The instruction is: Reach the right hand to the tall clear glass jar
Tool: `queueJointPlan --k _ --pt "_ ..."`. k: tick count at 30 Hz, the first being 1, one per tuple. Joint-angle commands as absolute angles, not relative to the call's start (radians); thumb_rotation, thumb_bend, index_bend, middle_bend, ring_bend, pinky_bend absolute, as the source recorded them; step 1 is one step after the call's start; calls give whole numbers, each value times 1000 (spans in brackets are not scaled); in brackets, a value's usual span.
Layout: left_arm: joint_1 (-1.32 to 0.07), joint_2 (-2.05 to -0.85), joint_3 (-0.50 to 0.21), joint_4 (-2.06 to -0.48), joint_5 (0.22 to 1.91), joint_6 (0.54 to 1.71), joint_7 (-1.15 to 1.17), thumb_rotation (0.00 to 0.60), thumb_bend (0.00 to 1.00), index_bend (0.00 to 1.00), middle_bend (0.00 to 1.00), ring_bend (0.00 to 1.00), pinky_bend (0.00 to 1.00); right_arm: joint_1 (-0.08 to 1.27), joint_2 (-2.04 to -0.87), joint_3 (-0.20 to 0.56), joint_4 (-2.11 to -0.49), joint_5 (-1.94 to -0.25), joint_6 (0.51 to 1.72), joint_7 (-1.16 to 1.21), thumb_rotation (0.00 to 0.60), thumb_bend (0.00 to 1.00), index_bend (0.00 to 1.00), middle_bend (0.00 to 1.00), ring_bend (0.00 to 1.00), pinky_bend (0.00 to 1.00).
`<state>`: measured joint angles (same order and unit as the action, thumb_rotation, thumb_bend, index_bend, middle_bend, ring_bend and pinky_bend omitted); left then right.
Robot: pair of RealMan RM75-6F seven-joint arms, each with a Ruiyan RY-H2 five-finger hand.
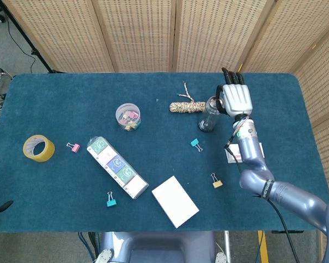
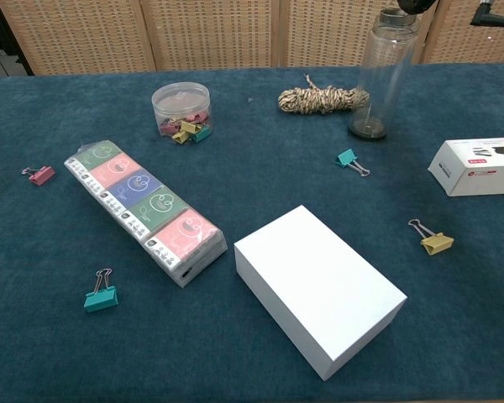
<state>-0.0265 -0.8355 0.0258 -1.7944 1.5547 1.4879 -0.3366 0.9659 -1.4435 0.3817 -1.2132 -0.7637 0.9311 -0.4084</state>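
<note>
Landmark: tall clear glass jar point(image 1: 208, 113), upright on the blue table point(image 1: 71, 98).

- Right of jar: right hand point(image 1: 236, 98) sits just beside its top; that side is taken up by the hand and forearm.
- Left of jar: twine bundle point(image 1: 185, 106) lies close, almost touching the jar's upper part in the head view. Tight passage there.
- Near side of jar: teal binder clip point(image 1: 195, 143) lies near; bare cloth between them.
- Further toward the near edge: yellow binder clip point(image 1: 217, 181) and white box point(image 1: 175, 201), well apart from jar.
- Far side of jar: open cloth to the table edge.
- Far left: clip tub point(image 1: 128, 116), well apart.
</note>
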Motion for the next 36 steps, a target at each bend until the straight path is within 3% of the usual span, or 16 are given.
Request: queueJointPlan --k 1,11,16,21,29,36 --pt "-25 -835 26 -1794 1556 1490 -339 600 112 0 0 0 0 966 -1445 381 -1215 -762 932 -410 600 614 651 0 0 0" --pt "-22 -832 26 -1788 1559 1497 -356 600 113 0 0 0 0 967 -1457 375 -1208 -754 931 -414 600 615 632 0 0 0" --pt "-22 -831 26 -1786 1561 1497 -358 600 113 0 0 0 0 963 -1455 376 -1214 -753 929 -407 600 614 481 0 0 0" --pt "-21 -831 27 -1787 1563 1499 -358 600 113 0 0 0 0 960 -1449 373 -1222 -750 927 -408 600 614 400 0 0 0" --pt "-23 -831 27 -1786 1564 1498 -360 600 112 0 0 0 0 950 -1426 374 -1255 -758 942 -407 600 614 381 0 0 0" --pt "-26 -830 28 -1785 1564 1491 -362 600 112 0 0 0 0 881 -1340 350 -1378 -865 1032 -373 600 613 368 0 0 0"
